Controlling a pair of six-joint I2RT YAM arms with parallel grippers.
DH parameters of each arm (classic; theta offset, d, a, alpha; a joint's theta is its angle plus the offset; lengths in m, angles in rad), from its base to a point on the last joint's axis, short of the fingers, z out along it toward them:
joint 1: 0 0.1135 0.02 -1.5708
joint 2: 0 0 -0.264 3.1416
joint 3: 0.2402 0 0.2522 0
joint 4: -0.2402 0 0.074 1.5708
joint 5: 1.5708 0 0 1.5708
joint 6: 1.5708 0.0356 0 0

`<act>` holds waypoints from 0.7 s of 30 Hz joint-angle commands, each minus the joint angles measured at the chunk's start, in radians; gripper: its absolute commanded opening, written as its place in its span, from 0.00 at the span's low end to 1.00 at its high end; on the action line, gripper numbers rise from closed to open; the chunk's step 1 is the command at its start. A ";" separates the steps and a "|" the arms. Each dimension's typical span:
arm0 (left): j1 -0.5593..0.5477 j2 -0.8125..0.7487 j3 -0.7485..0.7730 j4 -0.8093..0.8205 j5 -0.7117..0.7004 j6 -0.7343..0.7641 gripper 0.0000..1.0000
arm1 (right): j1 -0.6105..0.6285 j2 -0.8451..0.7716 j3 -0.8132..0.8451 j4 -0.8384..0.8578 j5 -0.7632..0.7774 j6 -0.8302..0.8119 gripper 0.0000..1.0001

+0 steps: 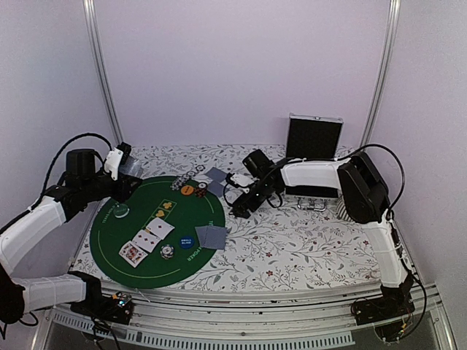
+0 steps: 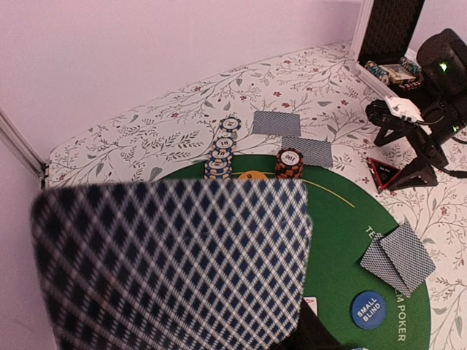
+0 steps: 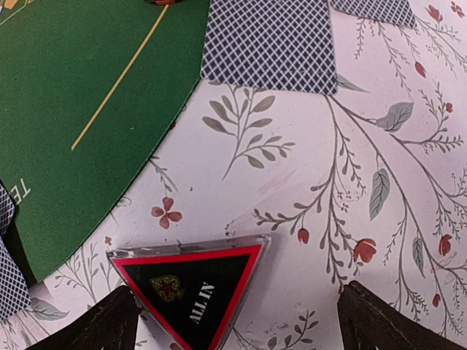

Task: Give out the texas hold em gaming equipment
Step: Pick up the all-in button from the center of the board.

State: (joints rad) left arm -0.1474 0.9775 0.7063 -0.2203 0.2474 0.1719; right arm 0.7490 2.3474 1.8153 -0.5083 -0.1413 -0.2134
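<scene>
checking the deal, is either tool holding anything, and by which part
Left tool holds a blue-backed card by its near end; exact spot hidden. Right tool, open above the triangular marker, holds nothing.

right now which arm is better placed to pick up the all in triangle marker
Right. Its open gripper hangs over the all in marker, which lies between its fingertips in the wrist view. The left gripper is across the green mat and is busy holding a card.

- A blurred, check-backed playing card (image 2: 175, 262) fills the near left.
- Beyond it stand chip stacks (image 2: 221, 153).
- A blue disc (image 2: 368, 309) lies near right.
</scene>
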 commanded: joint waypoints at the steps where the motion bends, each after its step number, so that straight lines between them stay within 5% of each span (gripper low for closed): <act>1: 0.002 -0.003 0.012 0.032 0.009 0.000 0.40 | 0.034 0.069 0.015 -0.057 -0.002 -0.031 0.97; 21: 0.000 -0.001 0.012 0.030 0.012 0.001 0.40 | 0.061 0.089 0.069 -0.050 0.144 0.159 0.92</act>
State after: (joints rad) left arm -0.1474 0.9775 0.7063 -0.2203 0.2504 0.1719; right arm 0.8055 2.3802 1.8629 -0.4973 -0.0620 -0.1162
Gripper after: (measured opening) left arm 0.398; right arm 0.933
